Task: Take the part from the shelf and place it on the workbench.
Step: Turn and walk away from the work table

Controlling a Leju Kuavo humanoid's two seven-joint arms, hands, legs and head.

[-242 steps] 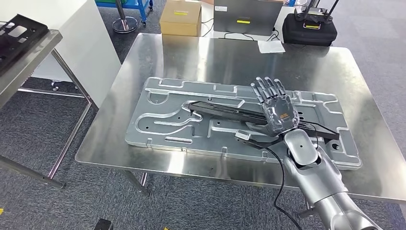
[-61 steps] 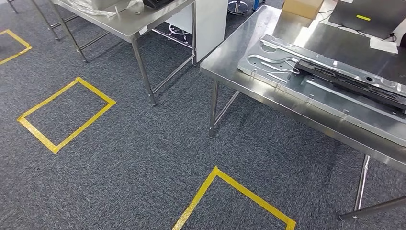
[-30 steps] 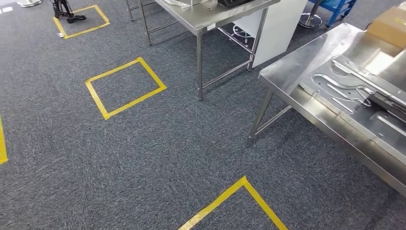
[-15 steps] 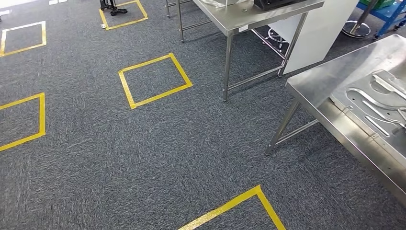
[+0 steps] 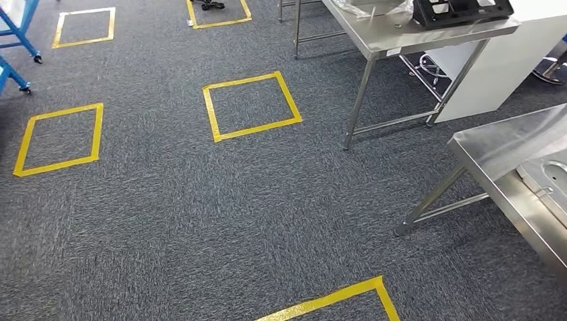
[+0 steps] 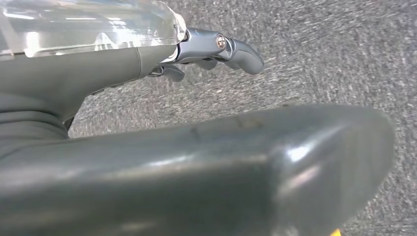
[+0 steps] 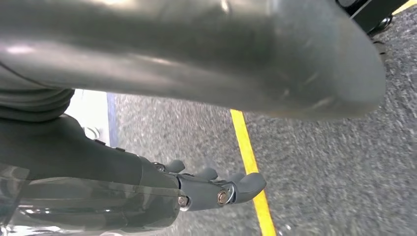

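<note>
Nothing is held by the left hand (image 6: 196,54) or the right hand (image 7: 206,189); fingers appear loosely extended above grey carpet (image 5: 200,214). A black part (image 5: 461,11) lies on the far table (image 5: 401,33).

Up close, the left hand (image 6: 216,49) shows a thick, glossy dark grey thumb, smooth and rounded at its tip. Behind it, slimmer grey fingers (image 6: 243,51) with a small brass-coloured screw at the hinge, under a clear plastic cover. The right hand (image 7: 216,189) matches: dark grey fingers, two visible screws, translucent casing, a ribbed grey cover.
</note>
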